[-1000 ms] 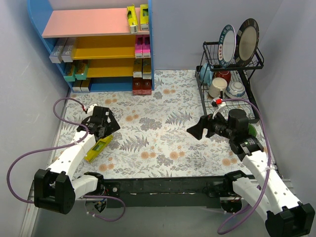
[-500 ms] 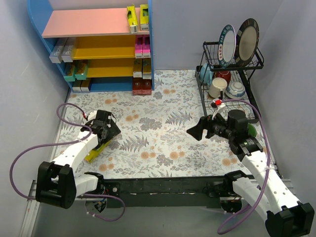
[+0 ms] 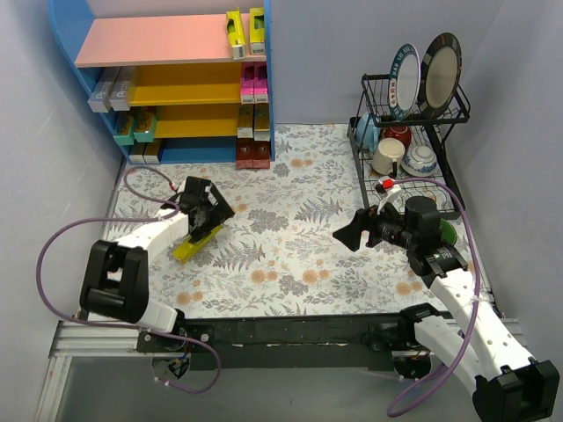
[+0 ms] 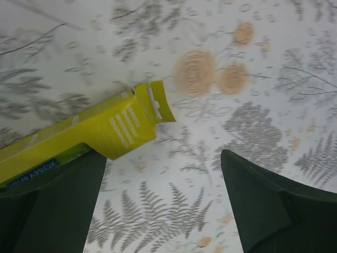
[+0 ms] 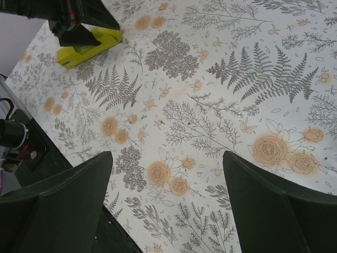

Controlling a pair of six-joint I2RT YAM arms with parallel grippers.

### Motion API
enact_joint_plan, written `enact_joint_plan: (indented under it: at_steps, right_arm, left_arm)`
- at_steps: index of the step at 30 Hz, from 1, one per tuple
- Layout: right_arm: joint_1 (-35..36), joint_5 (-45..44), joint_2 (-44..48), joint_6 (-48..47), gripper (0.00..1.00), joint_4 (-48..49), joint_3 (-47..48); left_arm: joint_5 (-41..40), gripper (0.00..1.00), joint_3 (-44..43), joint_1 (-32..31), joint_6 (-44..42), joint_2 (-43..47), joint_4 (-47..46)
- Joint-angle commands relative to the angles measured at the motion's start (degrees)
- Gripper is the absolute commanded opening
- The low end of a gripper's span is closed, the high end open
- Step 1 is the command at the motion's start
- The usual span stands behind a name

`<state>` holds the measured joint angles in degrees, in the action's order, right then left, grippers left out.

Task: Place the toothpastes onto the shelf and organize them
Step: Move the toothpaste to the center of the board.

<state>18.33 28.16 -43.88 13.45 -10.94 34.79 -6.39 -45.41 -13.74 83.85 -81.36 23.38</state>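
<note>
A yellow toothpaste box (image 3: 195, 243) lies flat on the floral tablecloth at the left. My left gripper (image 3: 209, 209) is open just over its far end. In the left wrist view the box (image 4: 89, 137) runs under my left finger (image 4: 58, 200), and the gap between the jaws (image 4: 162, 155) holds only tablecloth. My right gripper (image 3: 354, 234) is open and empty over the cloth at the right (image 5: 168, 158). The shelf (image 3: 266, 79) stands at the back left with yellow (image 3: 244, 31), magenta (image 3: 253, 84), silver (image 3: 110, 89), teal (image 3: 136, 125) and dark red (image 3: 252, 155) boxes on it.
A black wire dish rack (image 3: 413, 114) with plates, cups and bowls stands at the back right. Purple cables loop beside both arms. The right wrist view shows the yellow box (image 5: 87, 46) and the left gripper (image 5: 79, 21) at its top left, and the table's near edge (image 5: 31, 147).
My left gripper has swung to the right, toward the shelf. The yellow box has shifted the same way and turned a little. The right arm has not moved.
</note>
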Motion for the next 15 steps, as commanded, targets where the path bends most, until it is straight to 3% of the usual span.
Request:
enact_joint_plan:
  at_steps: [1,9,12,15]
  right_arm:
    - [-0.13,-0.92,0.28,-0.97,0.93,1.98,-0.16]
    - [-0.13,-1.62,0.02,-1.67,0.93,0.22,1.16]
    - [-0.13,-1.62,0.63,-2.11,0.93,-0.31,1.34]
    - [-0.13,-0.83,0.99,-2.03,0.93,-0.14,1.07]
  left_arm:
    - [6.31,0.9,-8.71,-4.89,1.92,-8.16,-8.78]
    - [12.54,0.96,-26.03,-11.4,3.51,-20.77,-10.72]
    - [10.53,0.98,-25.44,-11.4,-1.83,-16.91,-10.89]
    - [7.19,0.98,-23.16,-11.31,-15.61,-10.6,-11.51]
